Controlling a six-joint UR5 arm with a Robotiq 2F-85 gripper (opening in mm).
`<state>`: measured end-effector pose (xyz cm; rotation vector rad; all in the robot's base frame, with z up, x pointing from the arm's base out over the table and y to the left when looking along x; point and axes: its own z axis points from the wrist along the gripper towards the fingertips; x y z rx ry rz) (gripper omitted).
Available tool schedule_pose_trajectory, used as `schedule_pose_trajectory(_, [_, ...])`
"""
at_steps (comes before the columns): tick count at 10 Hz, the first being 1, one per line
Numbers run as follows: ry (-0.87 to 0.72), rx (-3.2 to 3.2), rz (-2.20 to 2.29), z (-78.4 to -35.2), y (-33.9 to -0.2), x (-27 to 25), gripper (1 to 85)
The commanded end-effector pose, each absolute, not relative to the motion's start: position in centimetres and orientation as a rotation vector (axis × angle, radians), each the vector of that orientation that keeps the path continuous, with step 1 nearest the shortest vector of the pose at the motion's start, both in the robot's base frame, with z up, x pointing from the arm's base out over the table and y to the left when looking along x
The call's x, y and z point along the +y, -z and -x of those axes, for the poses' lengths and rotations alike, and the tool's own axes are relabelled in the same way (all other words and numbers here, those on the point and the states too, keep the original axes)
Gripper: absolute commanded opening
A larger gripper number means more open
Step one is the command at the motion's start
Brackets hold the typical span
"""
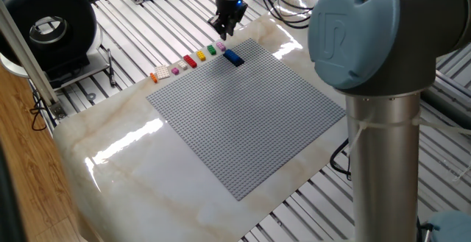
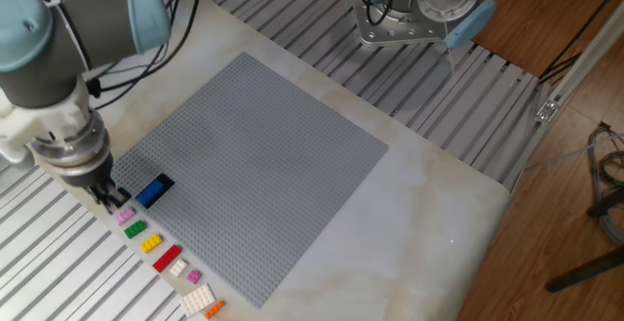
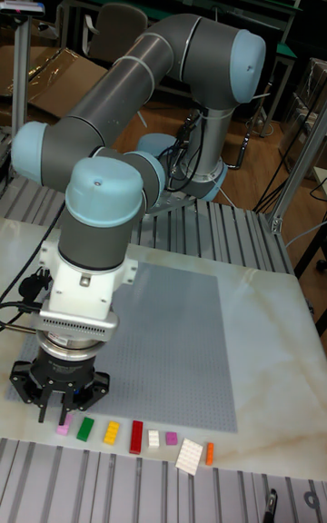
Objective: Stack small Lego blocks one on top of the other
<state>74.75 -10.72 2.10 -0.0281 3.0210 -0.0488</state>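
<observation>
A blue brick [image 2: 149, 193] sits on a dark navy one at the edge of the grey baseplate [image 2: 263, 155]. It shows again in one fixed view, blue brick [image 1: 232, 57]. Beside that edge a row of small bricks lies on the marble: pink [image 2: 126, 216], green [image 2: 136, 229], yellow [image 2: 151, 244], red [image 2: 168, 258], and orange [image 2: 214, 308] at the far end. My gripper [image 2: 109, 197] hangs low just beside the pink end brick [image 3: 64, 427], with its fingers apart and nothing between them. In the tall view the gripper [image 3: 56, 414] hides the blue brick.
Two white bricks [image 2: 200, 297] and a second pink one [image 2: 193, 277] lie in the same row. The marble slab rests on a slatted metal table [image 1: 147, 21]. A black reel [image 1: 48, 29] and a keyboard stand beyond the slab. The arm's base [image 2: 419, 9] is at the far side.
</observation>
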Motion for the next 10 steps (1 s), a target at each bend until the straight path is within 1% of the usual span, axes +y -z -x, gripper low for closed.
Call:
schedule_pose_trajectory(1, [0.003,3.019,-0.08,-75.2,-1.8,-9.0,30.7])
schedule_pose_trajectory(2, [0.004,3.018,-0.103,-75.2,-1.8,-9.0,30.7])
schedule_pose_trajectory(5, [-0.066,3.008,-0.146,-75.5,-1.8,-7.6,32.3])
schedule_pose_trajectory(10, [-0.047,3.009,-0.138,-75.1,-1.2,-8.2,32.3])
